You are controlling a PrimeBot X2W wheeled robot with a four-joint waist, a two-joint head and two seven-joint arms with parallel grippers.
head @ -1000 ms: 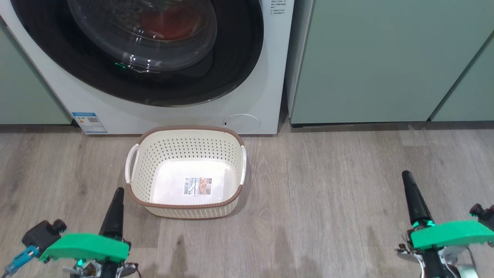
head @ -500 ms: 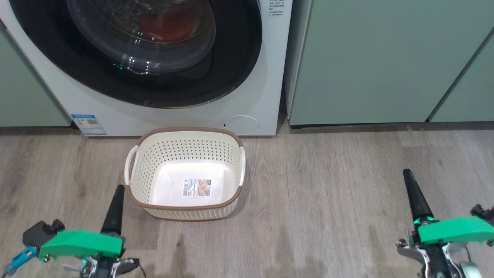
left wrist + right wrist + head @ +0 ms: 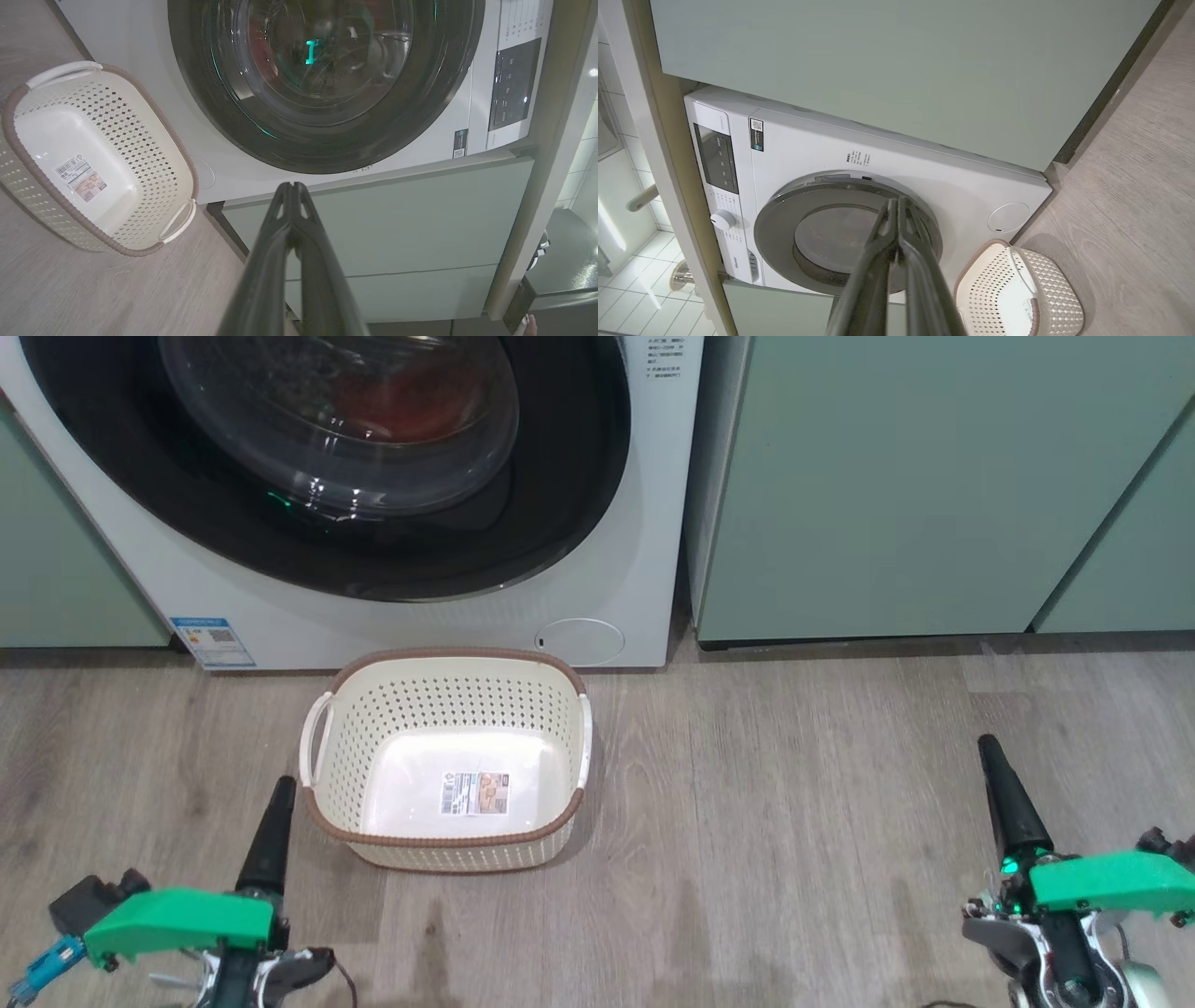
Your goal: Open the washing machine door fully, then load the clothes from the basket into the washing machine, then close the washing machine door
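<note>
While the door [image 3: 560, 476] at upper left stands closed over red clothes [image 3: 401, 397], the basket [image 3: 448, 695] sits empty; left gripper [image 3: 282, 788] and right gripper [image 3: 987, 747] pinched together

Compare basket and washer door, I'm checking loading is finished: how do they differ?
The basket is empty bar a label; red clothes show behind the door. The basket is cream and perforated; the door glossy black with clear glass. The basket is open-topped; the door looks shut.
</note>
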